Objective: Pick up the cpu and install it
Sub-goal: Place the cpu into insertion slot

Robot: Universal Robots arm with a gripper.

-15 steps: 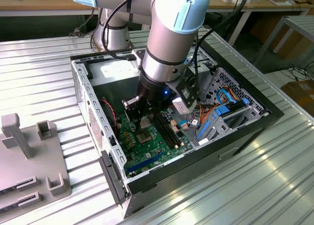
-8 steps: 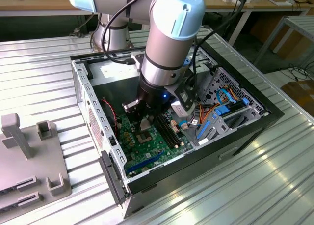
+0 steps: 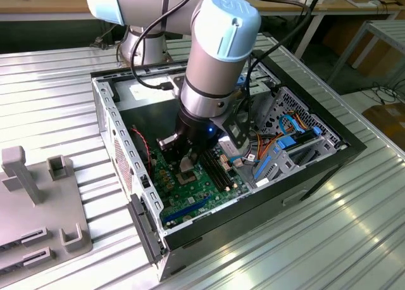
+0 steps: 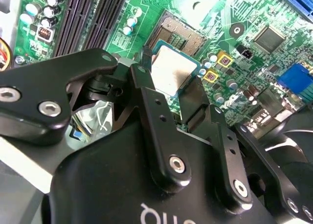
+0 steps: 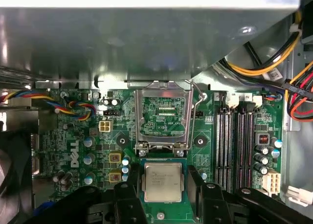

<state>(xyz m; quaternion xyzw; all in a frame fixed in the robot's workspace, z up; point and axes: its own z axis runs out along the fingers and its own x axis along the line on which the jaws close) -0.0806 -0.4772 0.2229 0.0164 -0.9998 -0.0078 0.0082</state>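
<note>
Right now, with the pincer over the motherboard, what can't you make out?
Socket, second wrist view: near part covered by the cpu.
Gap under the cpu, first wrist view: seen from above, cpu hides it.
Board nearest the cameras, both wrist views: blocked by the pincer body.

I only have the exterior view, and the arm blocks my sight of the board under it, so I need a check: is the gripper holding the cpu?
Observer: Yes. In the first wrist view the gripper is shut on the cpu, clamping it from both sides.
Operator: Is it seated?
Observer: It seems not. In the second wrist view the socket has bare contacts showing beyond the cpu's edge.
Operator: Is the retaining frame out of the way?
Observer: Yes. In the first wrist view the metal frame is swung open, raised away from the socket.
</note>
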